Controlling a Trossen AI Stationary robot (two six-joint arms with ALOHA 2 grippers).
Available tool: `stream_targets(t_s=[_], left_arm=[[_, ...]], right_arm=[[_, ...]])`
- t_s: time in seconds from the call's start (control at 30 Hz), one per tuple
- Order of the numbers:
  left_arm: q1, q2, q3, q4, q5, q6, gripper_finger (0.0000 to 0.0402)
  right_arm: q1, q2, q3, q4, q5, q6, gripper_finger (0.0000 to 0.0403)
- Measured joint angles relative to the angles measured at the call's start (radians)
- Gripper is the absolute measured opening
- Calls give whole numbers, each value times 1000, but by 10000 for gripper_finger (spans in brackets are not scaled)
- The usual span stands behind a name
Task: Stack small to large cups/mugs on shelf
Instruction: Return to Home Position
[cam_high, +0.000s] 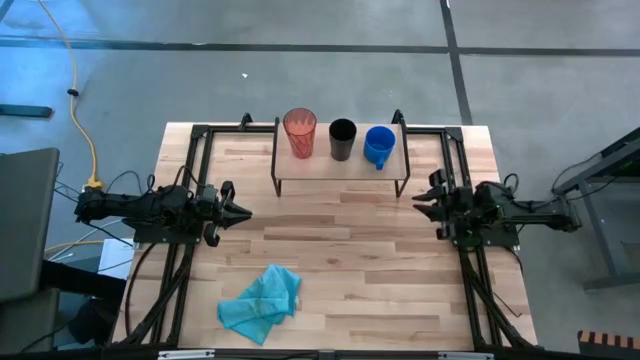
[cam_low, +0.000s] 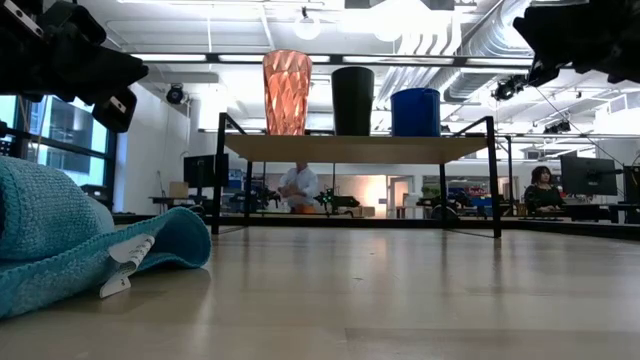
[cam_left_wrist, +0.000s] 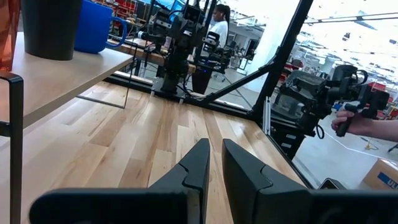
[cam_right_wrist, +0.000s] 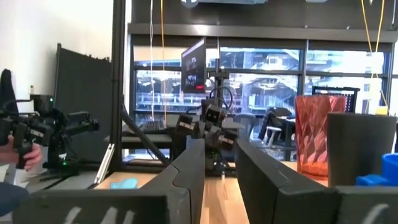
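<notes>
From above, the shelf (cam_high: 322, 170) sits at the upper centre of the frame on the wooden tabletop (cam_high: 360, 260); on its board stand, from frame left to right, the red-orange tumbler (cam_high: 299, 132), the black cup (cam_high: 342, 139) and the blue mug (cam_high: 379, 146), in a row and upright; the left gripper (cam_high: 241, 211) lies at middle left and the right gripper (cam_high: 420, 203) at middle right, its fingertips close to the shelf, both holding nothing; a teal cloth (cam_high: 262, 302) lies crumpled at lower centre-left.

From table height, the three vessels stand side by side on the shelf board at upper centre, the tumbler tallest and the mug shortest; the cloth fills the lower left; two people (cam_low: 298, 185) sit far back in the room.

The left wrist view shows its own fingers (cam_left_wrist: 199, 168) parted by a narrow slit, empty; the black cup and blue mug stand on the shelf board beside them; a person's hand (cam_left_wrist: 351, 121) grips a dark device beyond the table.

The right wrist view shows its fingers (cam_right_wrist: 186, 168) a little apart, empty, with tumbler, cup and mug lined up nearby.
</notes>
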Motion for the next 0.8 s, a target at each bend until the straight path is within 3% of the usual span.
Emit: stream_targets(t_s=[0.2,0.37,0.43,0.63,0.8], left_arm=[[0,0,0,0,2,2,33],[0,0,0,0,3,2,33],[0,0,0,0,3,2,33],[0,0,0,0,3,1,33],[0,0,0,0,4,-2,33]], right_arm=[[0,0,0,-10,-7,-2,80],[0,0,0,-65,-166,-36,80],[1,0,0,-97,-185,-14,80],[0,0,0,-120,-57,97,80],[0,0,0,-153,-20,103,80]])
